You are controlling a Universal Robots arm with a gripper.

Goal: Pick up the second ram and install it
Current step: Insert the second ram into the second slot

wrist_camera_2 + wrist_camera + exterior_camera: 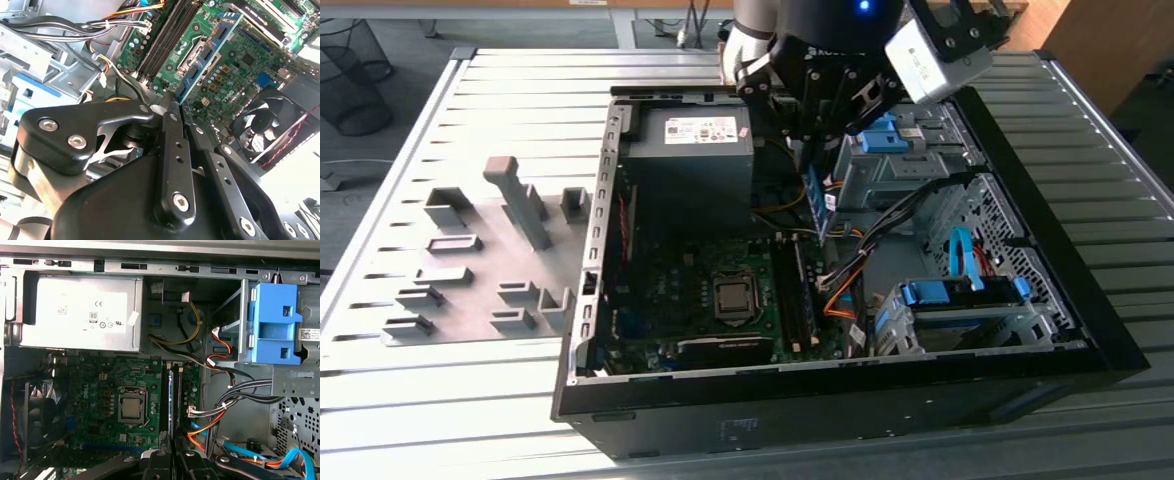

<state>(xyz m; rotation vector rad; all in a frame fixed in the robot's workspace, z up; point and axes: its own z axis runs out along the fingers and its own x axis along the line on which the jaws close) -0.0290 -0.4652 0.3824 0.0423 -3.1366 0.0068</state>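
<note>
The second ram (817, 198) is being gripped edge-on by the clenched gripper (811, 160), held above the motherboard (707, 290), at 12 o'clock of the memory slots (795, 295).

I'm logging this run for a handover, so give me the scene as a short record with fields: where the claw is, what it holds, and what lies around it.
claw: over the open computer case, shut on the second ram
second ram: held edge-on above the motherboard, pointing down toward the memory slots
memory slots: long dark slots beside the CPU socket
power supply: grey box at the case's far end
holder blocks: pale grey, on the table at the exterior view's left
</note>
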